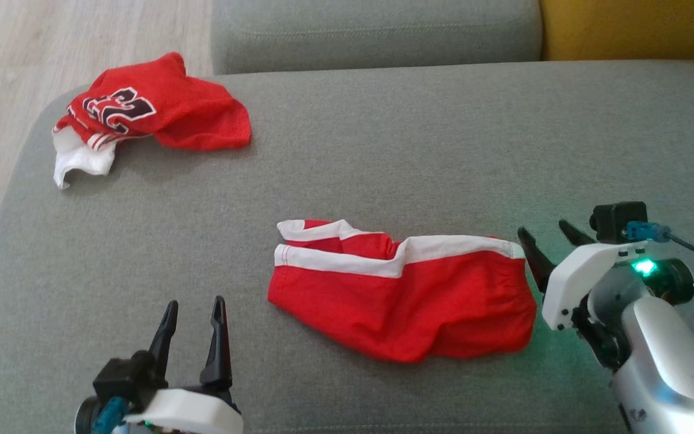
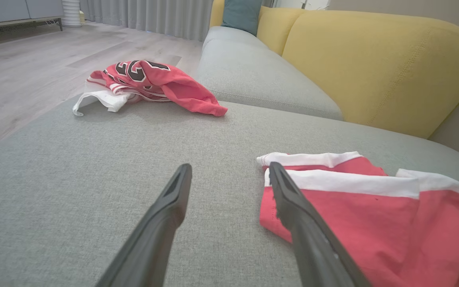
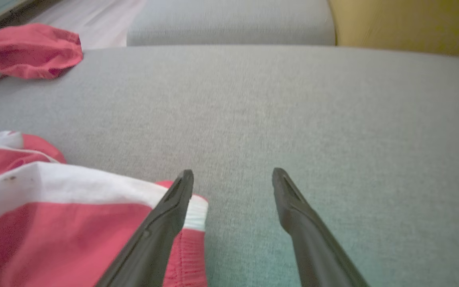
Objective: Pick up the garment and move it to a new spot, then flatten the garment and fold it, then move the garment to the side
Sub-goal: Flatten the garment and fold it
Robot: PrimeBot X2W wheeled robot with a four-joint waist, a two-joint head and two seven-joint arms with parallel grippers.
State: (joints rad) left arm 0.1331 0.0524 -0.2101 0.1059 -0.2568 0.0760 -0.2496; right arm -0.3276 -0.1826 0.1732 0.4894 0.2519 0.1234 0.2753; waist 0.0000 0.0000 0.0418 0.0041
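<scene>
Red shorts (image 1: 401, 301) with white side stripes are seen lying crumpled in the middle of the grey sofa seat (image 1: 419, 138), between the left gripper (image 1: 196, 302) and the right gripper (image 1: 543, 229), both spread apart and empty. A single thin layer could be pinched, so that the cloth is dragged into a bunch; the jersey (image 1: 160, 108) at the far left corner could be mistaken for it.

Home living room.
Grey sofa (image 2: 94, 167), yellow back cushions (image 2: 381, 67), teal pillow (image 2: 241, 16), long curtains (image 2: 153, 16), pale wood floor (image 2: 22, 71).
</scene>
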